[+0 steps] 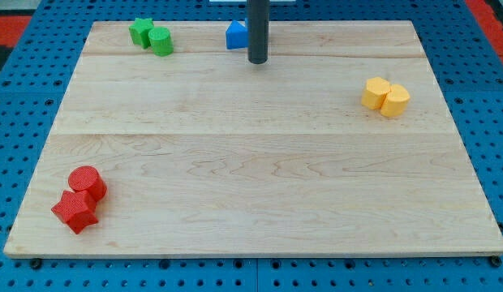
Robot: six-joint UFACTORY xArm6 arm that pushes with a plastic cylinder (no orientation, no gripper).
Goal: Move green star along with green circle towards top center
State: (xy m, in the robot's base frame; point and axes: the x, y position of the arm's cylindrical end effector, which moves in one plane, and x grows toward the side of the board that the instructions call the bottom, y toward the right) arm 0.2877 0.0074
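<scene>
A green star (pixel 140 31) lies near the view's top left, touching a green circle (pixel 161 41) just to its lower right. My tip (pixel 258 60) stands near the top center, well to the right of both green blocks. A blue block (pixel 235 36), partly hidden behind the rod, sits just left of and above my tip.
Two yellow blocks (pixel 386 96) sit together at the view's right. A red circle (pixel 87 182) and a red star (pixel 75 211) sit together at the bottom left. The wooden board (pixel 251 178) rests on a blue pegboard surface.
</scene>
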